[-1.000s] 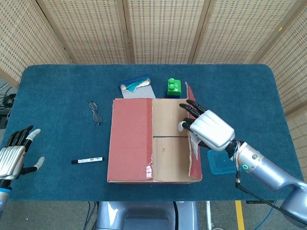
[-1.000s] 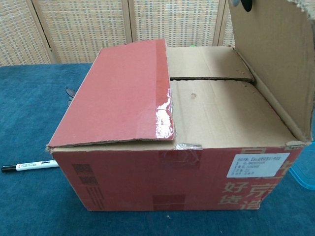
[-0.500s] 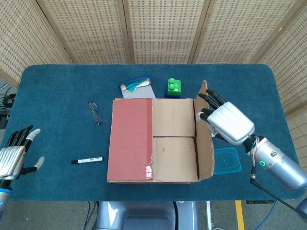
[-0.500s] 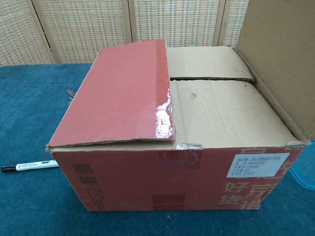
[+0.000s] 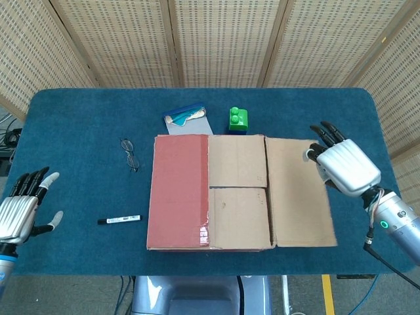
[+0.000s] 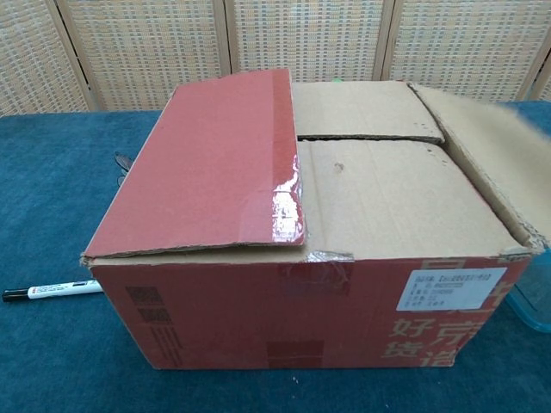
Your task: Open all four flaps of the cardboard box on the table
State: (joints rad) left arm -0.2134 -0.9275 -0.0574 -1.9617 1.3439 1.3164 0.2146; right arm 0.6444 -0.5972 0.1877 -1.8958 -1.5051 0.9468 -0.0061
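Note:
The cardboard box [image 5: 210, 193] [image 6: 301, 249] stands mid-table. Its red left flap [image 5: 178, 190] [image 6: 207, 163] lies shut over the top. The right flap [image 5: 298, 191] [image 6: 482, 146] is folded outward, brown inside face up, hanging past the box's right side. Two brown inner flaps [image 5: 237, 161] [image 6: 366, 107] lie flat and closed, meeting at a seam. My right hand [image 5: 341, 164] hovers open just right of the opened flap's far corner, fingers slightly curled. My left hand [image 5: 20, 210] is open at the table's left edge, far from the box.
A black-and-white marker [image 5: 119, 220] [image 6: 52, 291] lies left of the box. Glasses [image 5: 130, 154] sit further back on the left. A green block [image 5: 238, 120] and a blue-white packet [image 5: 186, 117] lie behind the box. A blue lid's edge [image 6: 534, 301] shows at the box's right.
The right flap swung from leaning over the box to upright to flat outward, now covering the blue lid in the head view. My right hand moved right with it. The left hand barely shifted.

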